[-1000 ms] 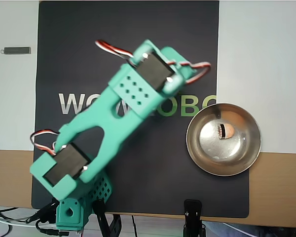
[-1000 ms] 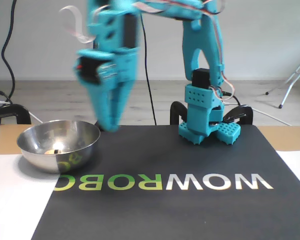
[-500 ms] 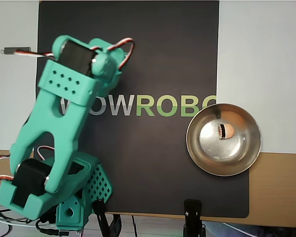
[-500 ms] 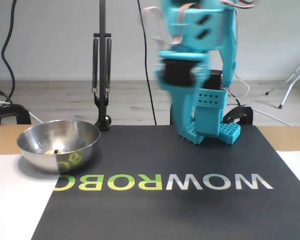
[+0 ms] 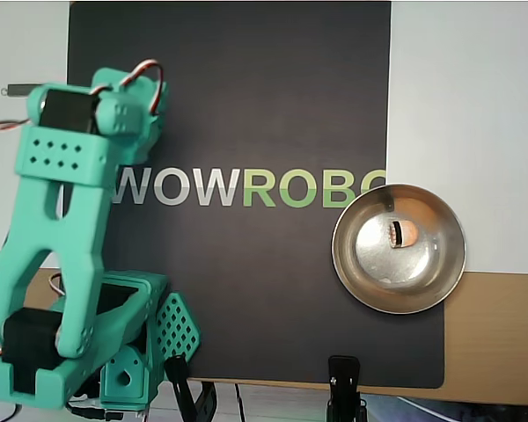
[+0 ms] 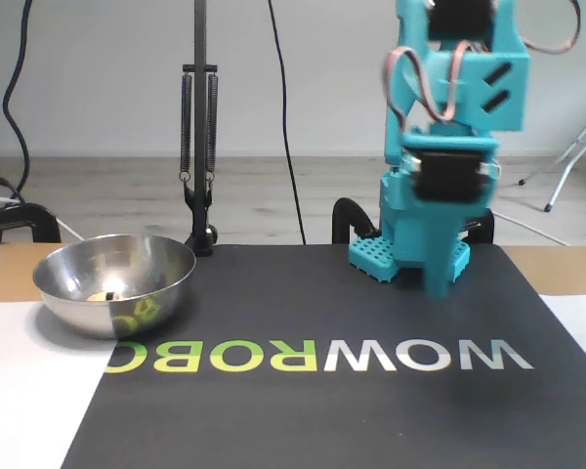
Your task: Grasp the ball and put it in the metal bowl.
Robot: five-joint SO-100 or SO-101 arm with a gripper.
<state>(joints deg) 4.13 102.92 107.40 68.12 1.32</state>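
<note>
In the fixed view the black mat (image 6: 313, 391) lies nearest, its printed lettering (image 6: 322, 357) reading upside down and running across the mat's middle. To the left of that lettering, sitting on the mat's left edge and partly on the white surface beside it, is the metal bowl (image 6: 166, 283), shiny and shallow. The ball (image 6: 105, 294) lies inside the bowl on its floor (only a pale orange glow of it shows over the rim here, while the overhead view shows it plainly (image 5: 405, 234) near the centre of the bowl (image 5: 356, 272)). Beyond the lettering, toward the mat's far right part, the teal arm (image 6: 449, 147) stands on its base, well apart from the bowl. Its gripper (image 6: 438, 283) points down just above the mat with nothing held in it; whether the jaws are parted cannot be told. Behind the bowl, past the mat's far edge, a black stand (image 6: 198, 147) rises upright.
</note>
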